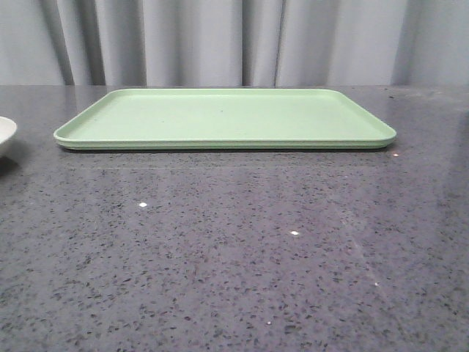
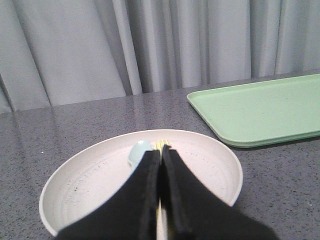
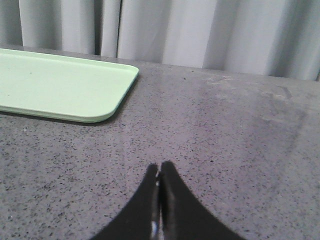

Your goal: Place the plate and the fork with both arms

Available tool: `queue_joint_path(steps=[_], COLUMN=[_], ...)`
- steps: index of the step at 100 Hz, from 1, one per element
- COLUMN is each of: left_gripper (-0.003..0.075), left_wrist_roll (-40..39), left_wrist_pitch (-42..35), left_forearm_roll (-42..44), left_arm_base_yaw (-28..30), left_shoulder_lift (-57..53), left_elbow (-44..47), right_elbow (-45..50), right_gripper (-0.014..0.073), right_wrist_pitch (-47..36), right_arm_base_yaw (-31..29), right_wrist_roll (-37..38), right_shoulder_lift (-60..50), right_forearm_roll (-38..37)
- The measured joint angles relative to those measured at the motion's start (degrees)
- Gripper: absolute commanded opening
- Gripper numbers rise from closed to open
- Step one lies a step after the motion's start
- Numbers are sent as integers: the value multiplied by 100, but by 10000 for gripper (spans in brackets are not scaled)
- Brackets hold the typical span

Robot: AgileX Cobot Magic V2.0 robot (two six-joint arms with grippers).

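Observation:
The cream plate sits on the grey table, left of the green tray; only its rim shows at the left edge of the front view. The yellow fork lies in the plate. Only its tines and a thin yellow strip show past my fingers. My left gripper is over the plate with its jaws together, in line with the fork; I cannot tell if it touches it. My right gripper is shut and empty over bare table to the right of the tray. Neither arm shows in the front view.
A pale blue spoon lies in the plate beside the fork. The flat light-green tray lies at the back middle of the table, also seen in the left wrist view and the right wrist view. Grey curtains hang behind.

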Motion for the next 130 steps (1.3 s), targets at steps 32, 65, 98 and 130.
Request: queue_joint_path(steps=[32, 65, 98, 130], left_gripper=[-20, -20, -20, -20], left_wrist_roll=[0, 0, 0, 0], left_wrist_pitch=[0, 0, 413, 2779], left_forearm_roll=[0, 0, -502, -723], left_arm_base_yaw=[0, 0, 0, 0], left_shoulder_lift=[0, 0, 0, 583], left_elbow=[0, 0, -330, -2491], right_elbow=[0, 0, -32, -2012], right_gripper=[-120, -120, -120, -120], right_wrist_pitch=[0, 0, -1014, 805], right_arm_base_yaw=[0, 0, 0, 0], right_wrist_roll=[0, 0, 0, 0], right_shoulder_lift=[0, 0, 0, 493], right_forearm_roll=[0, 0, 0, 52])
